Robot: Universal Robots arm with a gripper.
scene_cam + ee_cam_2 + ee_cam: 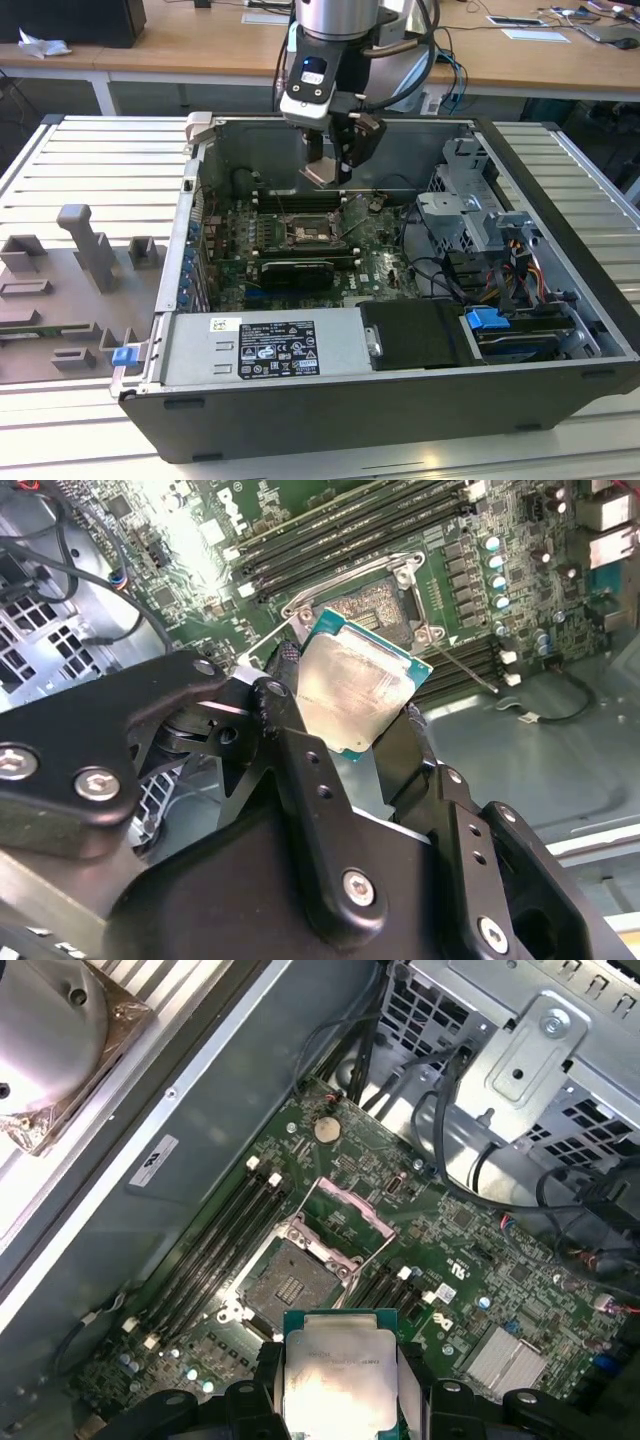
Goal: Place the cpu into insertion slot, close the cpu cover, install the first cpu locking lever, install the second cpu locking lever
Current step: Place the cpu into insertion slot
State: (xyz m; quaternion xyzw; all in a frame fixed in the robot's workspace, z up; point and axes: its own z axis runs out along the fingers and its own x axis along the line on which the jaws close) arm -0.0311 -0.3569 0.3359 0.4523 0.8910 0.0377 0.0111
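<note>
Motherboard (470,1260) below; claw (348,708) clamps cpu (338,1370), edges showing.

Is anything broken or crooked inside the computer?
Nothing looks broken. The cpu is not in the slot yet: the gripper holds it above the board, and the cover stands open.

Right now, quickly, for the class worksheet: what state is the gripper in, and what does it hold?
Gripper: shut on the cpu, which is not yet in the insertion slot.
</note>
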